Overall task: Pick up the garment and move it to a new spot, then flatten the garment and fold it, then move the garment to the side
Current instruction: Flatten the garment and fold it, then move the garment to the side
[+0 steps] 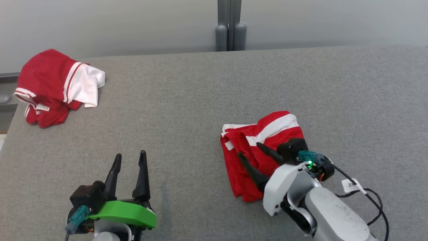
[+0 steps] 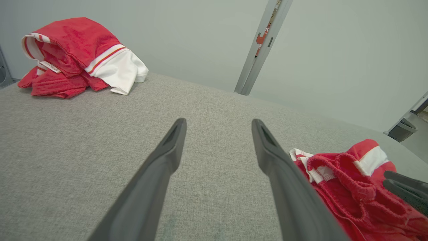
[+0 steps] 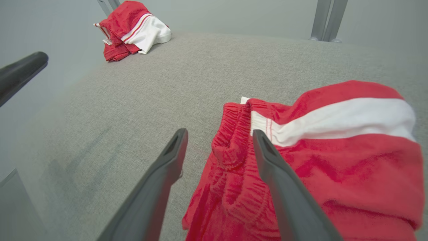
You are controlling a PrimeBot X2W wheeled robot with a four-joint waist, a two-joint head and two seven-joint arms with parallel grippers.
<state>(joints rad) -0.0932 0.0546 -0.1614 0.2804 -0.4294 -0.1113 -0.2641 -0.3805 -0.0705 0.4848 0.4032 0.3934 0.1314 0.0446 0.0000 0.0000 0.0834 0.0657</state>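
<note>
Head view: the right end effector, fingers spread and empty, sits over the left part of the folded garment on the bench.

**Legible marks: one, partial.**
- Tag: white, on a black cable, just right of the near garment. It starts with "2"; the rest is too small to read.
- Label: white, on the near garment's left edge. No print can be made out.
- Label: white, on the far garment, well left of the near garment. Print too small to read.
- Sticker: red, on a grey post beyond the near garment. Blurred, no characters readable.
</note>
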